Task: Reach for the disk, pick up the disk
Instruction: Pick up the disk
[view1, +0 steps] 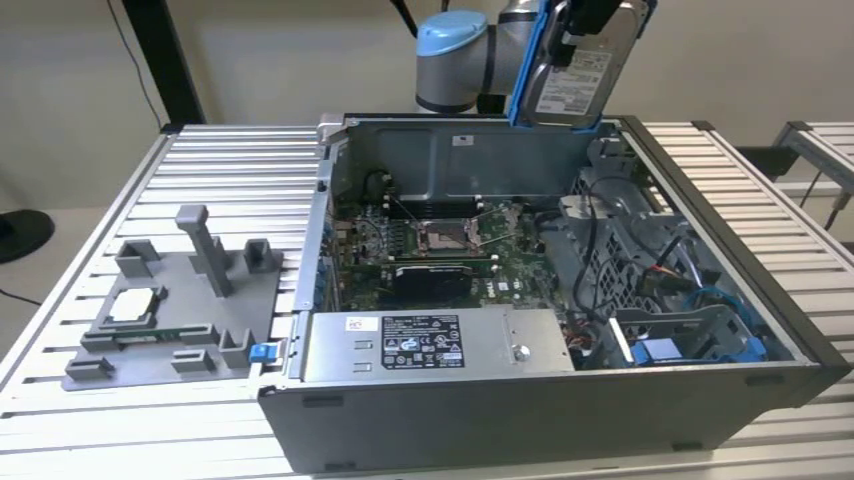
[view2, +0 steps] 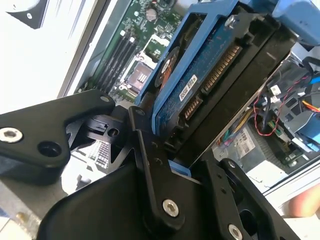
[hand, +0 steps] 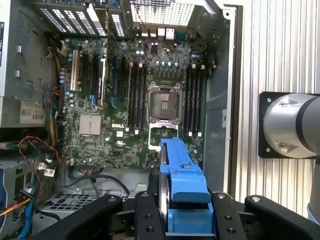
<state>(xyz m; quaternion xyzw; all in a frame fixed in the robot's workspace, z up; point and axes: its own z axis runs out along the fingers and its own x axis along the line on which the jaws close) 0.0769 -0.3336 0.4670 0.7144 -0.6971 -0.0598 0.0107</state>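
Exterior view: the disk (view1: 577, 75) hangs in the air above the back wall of the open computer case (view1: 561, 400), tilted, its white label facing the camera and a blue rail running along its edge on the exterior view's left. The arm (view1: 461, 50) holds it up there, clear of everything inside the case. In the second wrist view the gripper (view2: 172, 150) is clamped on the disk (view2: 200, 85), black fingers (view2: 150, 155) pressing either side of its blue frame, with the connector edge and the blue circuit side showing. In the first wrist view the disk (hand: 182, 190) sits edge-on between the same fingers (hand: 145, 220), blue rail (hand: 181, 167) pointing out over the motherboard (hand: 125, 100) well below, where the processor socket (hand: 164, 102) lies bare. Back in the exterior view, the grey power supply box (view1: 434, 345) fills the near side of the case, and a grey plastic fixture (view1: 174, 315) lies on the slatted table (view1: 200, 170), at the exterior view's left, with a small square chip (view1: 134, 305) on it.
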